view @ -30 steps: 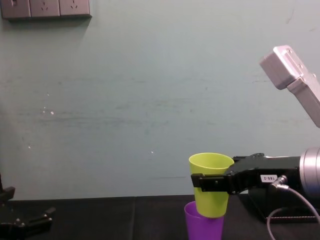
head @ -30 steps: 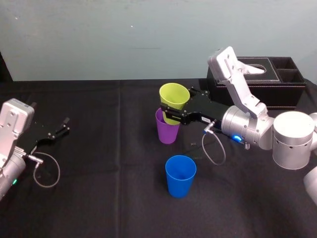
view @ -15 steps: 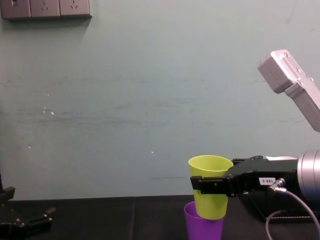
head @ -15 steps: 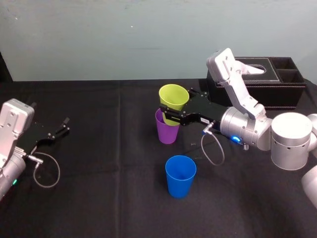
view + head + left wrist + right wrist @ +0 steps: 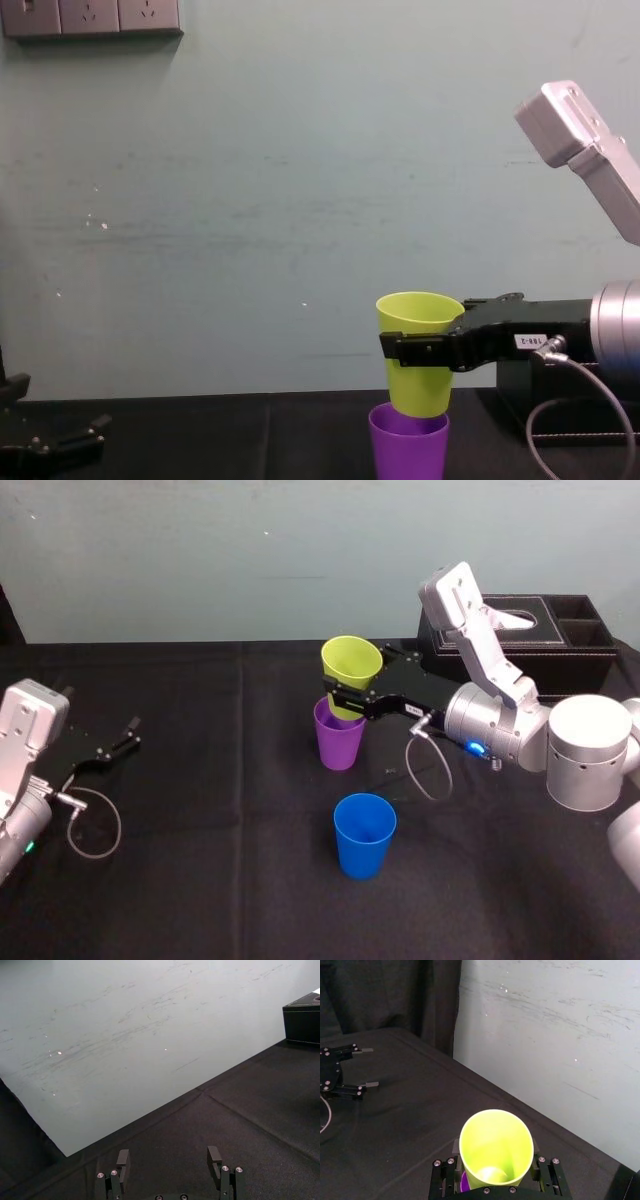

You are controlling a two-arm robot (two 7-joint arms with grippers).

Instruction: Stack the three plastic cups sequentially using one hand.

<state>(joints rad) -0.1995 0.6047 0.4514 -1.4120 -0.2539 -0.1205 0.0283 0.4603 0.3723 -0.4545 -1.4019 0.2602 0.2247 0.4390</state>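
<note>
One outstretched right gripper holds yellow-green cup over purple cup.

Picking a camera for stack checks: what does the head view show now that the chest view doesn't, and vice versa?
Head view adds the blue cup, standing alone on the black table, nearer the robot than the purple cup. Chest view adds the wall sockets and a side-on height read: the yellow-green cup has its base about level with the purple cup's rim, not nested deep. Shared: right gripper, fingers shut on the yellow-green cup above the purple cup; left gripper parked open at the left.
</note>
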